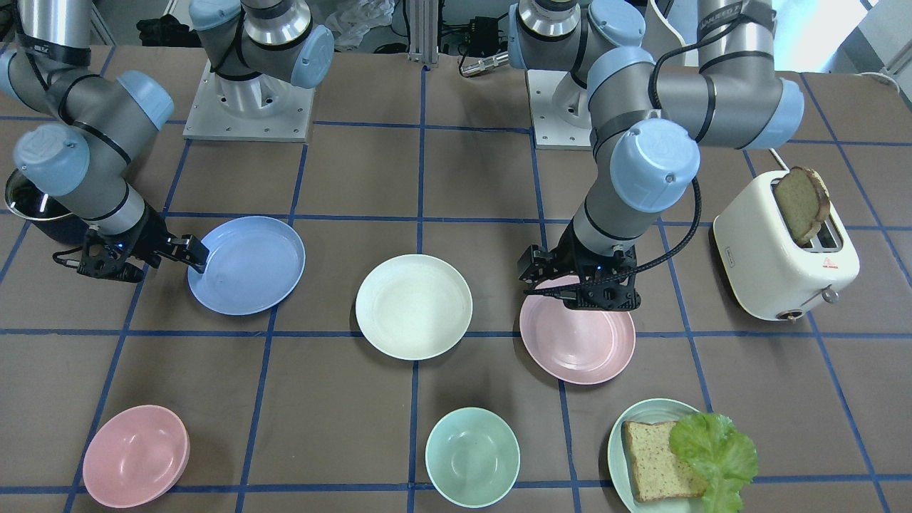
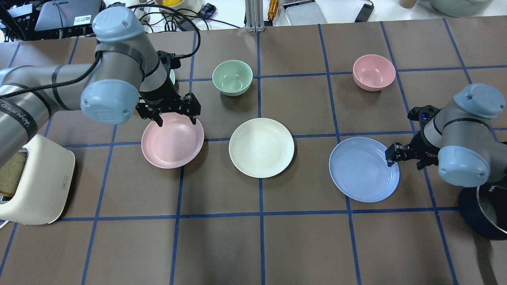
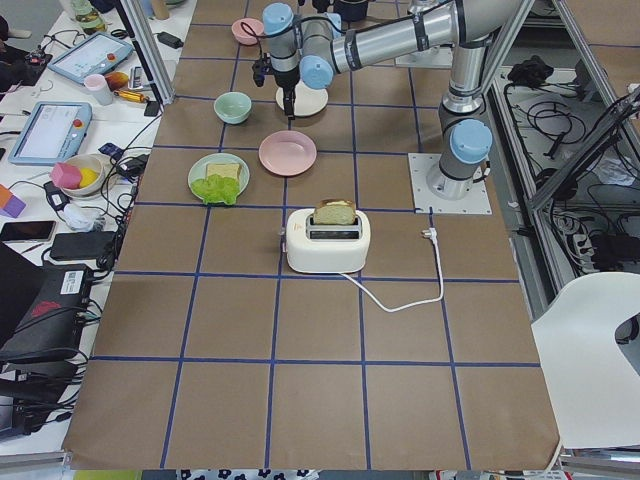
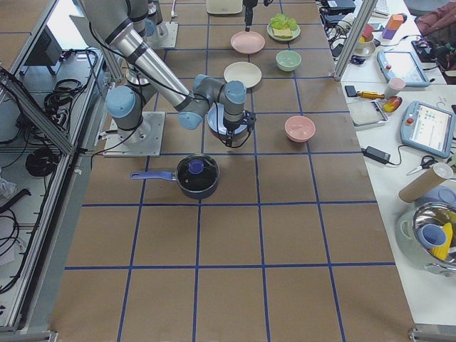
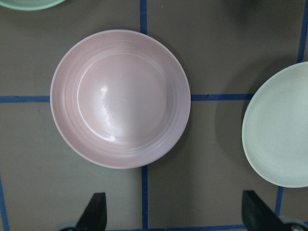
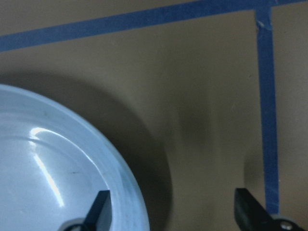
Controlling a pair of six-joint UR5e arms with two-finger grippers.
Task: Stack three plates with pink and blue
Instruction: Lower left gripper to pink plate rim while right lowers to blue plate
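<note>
Three plates lie apart in a row on the brown table. The pink plate [image 2: 172,140] is on the robot's left, the cream-white plate [image 2: 261,152] is in the middle, and the light blue plate [image 2: 362,170] is on the right. My left gripper [image 2: 176,118] is open and empty above the pink plate's far rim. In the left wrist view the pink plate [image 5: 120,98] lies ahead of the open gripper [image 5: 175,214]. My right gripper [image 2: 402,158] is open at the blue plate's right rim. In the right wrist view one finger [image 6: 98,207] is over the blue plate [image 6: 48,168] and the other is outside it.
A mint bowl [image 2: 232,77] and a pink bowl [image 2: 374,72] stand beyond the plates. A cream toaster [image 2: 35,182] with bread is at the left. A green plate with bread and lettuce [image 1: 627,434] is beyond the pink plate. A dark pot [image 2: 485,209] sits behind my right arm.
</note>
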